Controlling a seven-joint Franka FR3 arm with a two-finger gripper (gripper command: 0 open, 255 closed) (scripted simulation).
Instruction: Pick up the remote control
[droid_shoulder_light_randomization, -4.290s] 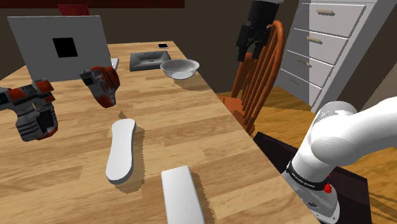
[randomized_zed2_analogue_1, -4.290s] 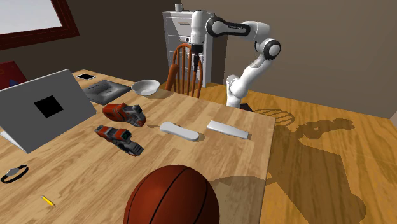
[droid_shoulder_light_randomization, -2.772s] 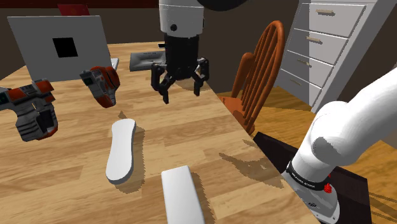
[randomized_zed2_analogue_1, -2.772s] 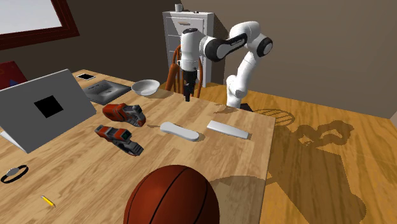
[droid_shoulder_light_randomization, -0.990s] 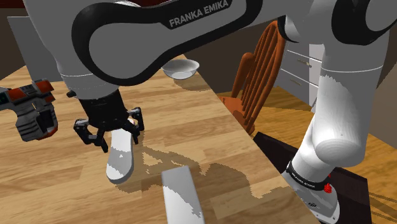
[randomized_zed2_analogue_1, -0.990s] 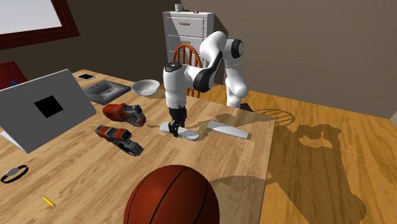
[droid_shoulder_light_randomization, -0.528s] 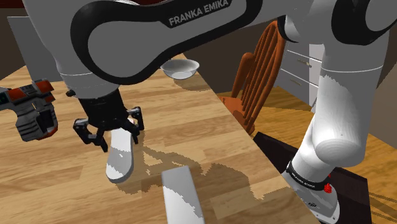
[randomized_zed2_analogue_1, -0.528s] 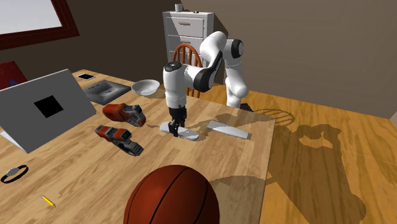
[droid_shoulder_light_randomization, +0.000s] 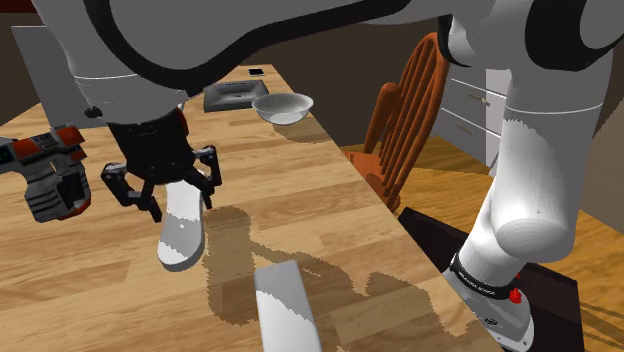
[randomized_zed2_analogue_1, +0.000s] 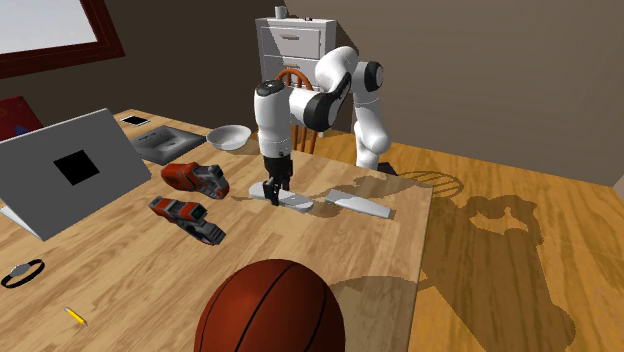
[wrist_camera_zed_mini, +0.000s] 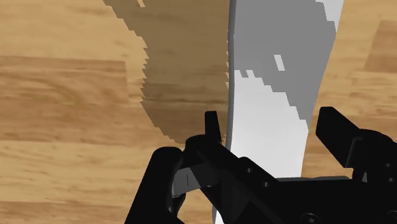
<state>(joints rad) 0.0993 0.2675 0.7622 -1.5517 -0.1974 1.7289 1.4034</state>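
The remote control (droid_shoulder_light_randomization: 182, 236) is a long white rounded bar, also seen as remote control (randomized_zed2_analogue_1: 293, 202) in the second exterior view. My black gripper (droid_shoulder_light_randomization: 177, 199) is shut on it near one end and holds it a little above the wooden table (droid_shoulder_light_randomization: 300, 190), with its shadow on the wood below. In the wrist view the remote control (wrist_camera_zed_mini: 273, 89) runs away from the gripper (wrist_camera_zed_mini: 273, 130), and a finger (wrist_camera_zed_mini: 212, 127) presses each long side. The second exterior view has the gripper (randomized_zed2_analogue_1: 275, 190) near the table's middle.
A flat white slab (droid_shoulder_light_randomization: 287, 305) lies near the front edge. Two red and black power tools (randomized_zed2_analogue_1: 195, 178) (randomized_zed2_analogue_1: 186, 216), an open laptop (randomized_zed2_analogue_1: 70, 165), a white bowl (droid_shoulder_light_randomization: 283, 106), a basketball (randomized_zed2_analogue_1: 270, 310) and a wooden chair (droid_shoulder_light_randomization: 405, 110) surround the spot.
The gripper has risen and shifted slightly toward the shoulder view's left with the remote in it. The remote has left the table and its shadow has separated from it.
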